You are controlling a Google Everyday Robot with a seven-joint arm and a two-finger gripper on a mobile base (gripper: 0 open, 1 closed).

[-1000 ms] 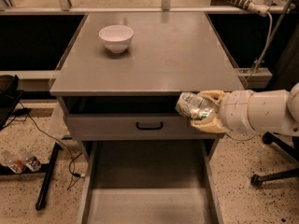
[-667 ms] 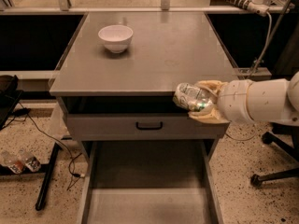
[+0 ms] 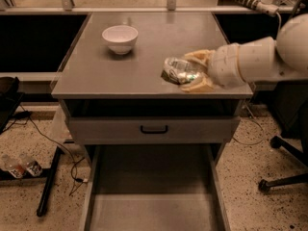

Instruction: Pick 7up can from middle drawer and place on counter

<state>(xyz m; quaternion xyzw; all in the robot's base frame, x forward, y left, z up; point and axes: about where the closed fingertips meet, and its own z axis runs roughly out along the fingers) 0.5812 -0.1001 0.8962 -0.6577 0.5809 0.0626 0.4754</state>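
The 7up can (image 3: 179,70), silvery with green marks, lies sideways in my gripper (image 3: 192,71) over the right front part of the counter (image 3: 144,57). The tan fingers (image 3: 198,85) close on it from above and below, and the white arm reaches in from the right. I cannot tell whether the can touches the counter top. The middle drawer (image 3: 151,211) is pulled out at the bottom of the view, its grey floor bare.
A white bowl (image 3: 120,37) stands on the counter's back left. A grey drawer front with a black handle (image 3: 154,129) sits below the counter edge. Cables and small bottles (image 3: 19,166) lie on the floor at left; a chair base (image 3: 281,177) stands at right.
My gripper has lifted the can from beside the counter's front right edge up and over the counter top.
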